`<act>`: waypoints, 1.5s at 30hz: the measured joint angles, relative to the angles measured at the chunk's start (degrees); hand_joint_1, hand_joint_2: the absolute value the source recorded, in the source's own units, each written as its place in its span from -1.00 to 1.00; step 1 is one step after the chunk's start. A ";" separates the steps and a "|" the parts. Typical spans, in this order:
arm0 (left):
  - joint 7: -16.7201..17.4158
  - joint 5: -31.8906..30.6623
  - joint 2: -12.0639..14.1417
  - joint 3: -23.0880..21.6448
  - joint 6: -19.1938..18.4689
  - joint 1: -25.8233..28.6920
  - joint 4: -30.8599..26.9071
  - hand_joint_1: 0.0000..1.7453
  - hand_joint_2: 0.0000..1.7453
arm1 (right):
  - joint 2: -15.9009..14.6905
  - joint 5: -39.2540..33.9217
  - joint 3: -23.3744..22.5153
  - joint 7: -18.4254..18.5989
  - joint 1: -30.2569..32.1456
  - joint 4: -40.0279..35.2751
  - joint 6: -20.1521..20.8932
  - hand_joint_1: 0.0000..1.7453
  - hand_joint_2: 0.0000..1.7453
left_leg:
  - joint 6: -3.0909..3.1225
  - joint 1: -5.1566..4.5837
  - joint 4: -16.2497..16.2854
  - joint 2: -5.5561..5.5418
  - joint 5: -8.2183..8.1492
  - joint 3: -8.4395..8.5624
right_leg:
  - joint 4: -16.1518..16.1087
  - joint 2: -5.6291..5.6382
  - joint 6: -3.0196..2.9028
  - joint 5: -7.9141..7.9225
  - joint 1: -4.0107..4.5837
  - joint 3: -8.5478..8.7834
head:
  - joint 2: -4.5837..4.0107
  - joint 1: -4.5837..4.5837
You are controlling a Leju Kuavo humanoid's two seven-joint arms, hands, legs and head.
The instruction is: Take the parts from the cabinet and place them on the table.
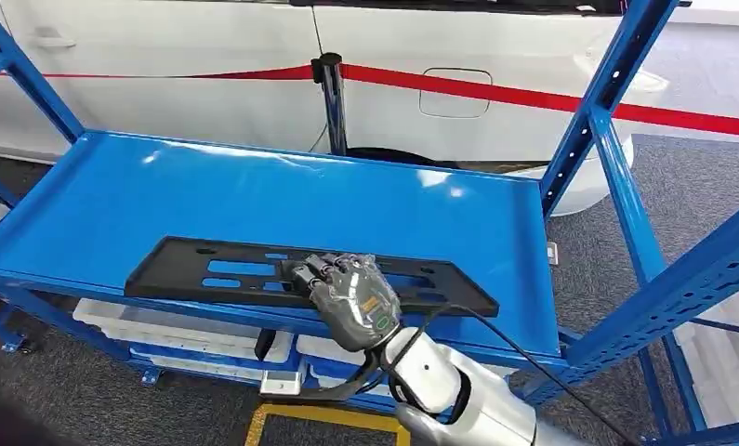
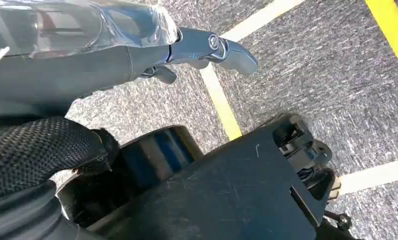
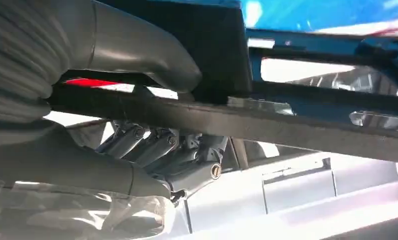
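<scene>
A long black plastic part (image 1: pixel 207 269) with slots is held up over the front edge of the blue cabinet shelf (image 1: pixel 254 186). My right hand (image 1: pixel 351 293) grips the part's front edge a little right of its middle, fingers lying over the top. In the right wrist view the thumb (image 3: pixel 146 55) presses one face of the black part (image 3: pixel 287 125) and the fingers (image 3: pixel 156 145) curl against the other. My left hand (image 2: pixel 136 55) hangs over the grey floor, its fingers stretched out and holding nothing.
Blue rack uprights (image 1: pixel 616 186) and braces frame the shelf on both sides. Behind it stand a white car (image 1: pixel 207 65) and a red barrier belt on a black post (image 1: pixel 332 93). White trays (image 1: pixel 189 339) sit on the lower shelf. Yellow lines (image 2: pixel 222 105) mark the carpet.
</scene>
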 joint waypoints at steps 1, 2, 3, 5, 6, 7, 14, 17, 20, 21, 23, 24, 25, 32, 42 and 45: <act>-0.24 -0.35 0.00 -0.07 0.15 0.00 0.00 -1.00 1.00 | -0.09 0.26 -0.17 0.00 0.25 -0.59 -0.02 1.00 1.00 | 0.00 0.00 0.00 0.00 0.00 0.00 | 0.00 0.00 0.00 0.00 0.00 0.00 | 0.00 0.00; -0.50 -0.74 -0.02 -0.17 0.30 0.00 0.00 -1.00 1.00 | -0.13 0.28 -0.26 -0.02 0.46 -1.11 -0.11 1.00 1.00 | 0.00 0.00 0.00 0.00 0.00 0.00 | 0.00 0.00 0.00 0.00 0.00 0.00 | 0.00 0.00; -0.70 -1.07 -0.02 -0.33 0.39 -0.02 0.00 -1.00 1.00 | -0.20 0.31 -0.31 -0.07 0.67 -1.57 -0.13 1.00 1.00 | 0.00 0.00 -0.01 0.00 0.00 0.00 | 0.00 0.01 0.00 0.00 0.00 0.00 | 0.00 0.00; -0.74 -1.53 -0.02 -0.59 0.39 -0.10 0.00 -1.00 1.00 | -0.35 0.31 -0.46 -0.07 0.99 -2.45 -0.13 1.00 1.00 | 0.00 0.00 -0.01 0.00 0.00 0.00 | 0.00 0.00 0.00 0.00 0.00 0.00 | 0.00 0.00; -0.74 -1.57 -0.02 -0.74 0.39 -0.15 0.00 -1.00 1.00 | -0.41 0.31 -0.57 -0.07 1.04 -2.77 -0.13 1.00 1.00 | 0.00 0.00 -0.01 0.00 0.00 0.00 | 0.00 0.00 0.00 0.00 0.00 -0.01 | 0.00 0.00; -0.74 -1.57 -0.02 -0.92 0.35 -0.19 0.00 -1.00 1.00 | -0.48 0.31 -0.61 -0.09 1.04 -3.14 -0.13 1.00 1.00 | 0.00 0.00 -0.01 0.00 0.00 0.00 | 0.00 0.00 0.00 0.00 0.00 0.00 | 0.00 0.00; -0.72 -1.55 -0.02 -1.29 0.00 -0.37 0.00 -1.00 1.00 | -0.74 -0.33 -0.92 -0.92 1.31 -4.43 -0.13 1.00 1.00 | 0.00 0.00 -0.02 0.00 0.00 0.00 | 0.00 0.00 0.00 0.00 0.00 -0.01 | 0.00 0.00; -0.72 -1.55 -0.02 -1.33 -0.02 -0.39 0.00 -1.00 1.00 | -0.83 -0.35 -1.05 -0.92 1.40 -4.89 -0.13 1.00 1.00 | 0.00 0.00 -0.02 0.00 0.00 0.00 | 0.00 0.00 0.00 0.00 0.00 -0.01 | 0.00 0.00; -0.72 -1.55 -0.02 -1.33 -0.02 -0.39 0.00 -1.00 1.00 | -0.92 -0.48 -1.25 -0.92 1.47 -5.13 -0.13 1.00 1.00 | 0.00 0.00 -0.02 0.00 0.00 0.00 | 0.00 0.00 0.00 0.00 0.00 -0.01 | 0.00 0.00; -0.72 -1.55 -0.02 -1.33 -0.04 -0.40 0.00 -1.00 1.00 | -0.94 -0.54 -1.40 -0.92 1.48 -5.18 -0.13 1.00 1.00 | 0.00 0.00 -0.02 0.00 0.00 0.00 | 0.00 0.00 0.00 0.00 0.00 -0.02 | 0.00 0.00; -0.72 -1.55 -0.02 -1.33 -0.04 -0.40 0.00 -1.00 1.00 | -1.01 -0.89 -1.62 -0.92 1.48 -5.35 -0.13 1.00 1.00 | 0.00 0.00 -0.02 0.00 0.00 0.00 | 0.00 0.00 0.00 0.00 0.00 -0.02 | 0.00 0.00; -0.72 -1.55 -0.02 -1.35 -0.04 -0.40 0.00 -1.00 1.00 | -1.03 -0.92 -1.64 -0.92 1.48 -5.44 -0.13 1.00 1.00 | 0.00 0.00 -0.02 0.00 0.00 0.00 | 0.00 0.00 0.00 0.00 0.00 -0.01 | 0.00 0.00; -0.72 -1.55 -0.02 -1.35 -0.04 -0.40 0.00 -1.00 1.00 | -1.03 -0.94 -1.64 -0.92 1.49 -5.46 -0.11 1.00 1.00 | 0.00 0.00 -0.02 0.00 0.00 0.00 | 0.00 0.00 0.00 0.00 0.00 -0.02 | 0.00 0.00; -0.63 -1.57 -0.02 -1.35 -0.07 -0.42 0.00 -1.00 1.00 | -1.05 -1.22 -1.92 -0.87 1.50 -5.53 -0.13 1.00 1.00 | 0.00 0.00 -0.02 0.00 0.00 0.00 | 0.00 0.00 0.00 0.00 0.00 -0.02 | 0.00 0.00; -0.76 -1.92 -0.02 -1.38 -0.02 -0.44 0.00 -1.00 1.00 | -1.42 -0.98 -2.32 -0.74 1.53 -6.60 -0.57 1.00 1.00 | 0.00 0.00 -0.02 0.00 0.00 -0.01 | 0.00 0.00 0.00 0.00 0.00 -0.02 | 0.00 0.00; -0.96 -1.97 0.00 -1.40 0.00 -0.43 0.00 -1.00 1.00 | -1.57 -0.87 -2.58 -0.74 1.61 -7.10 -0.61 1.00 1.00 | 0.17 -0.15 0.15 -0.01 -0.13 -0.07 | -0.09 -0.02 0.08 0.02 -0.19 -0.02 | 0.00 0.00</act>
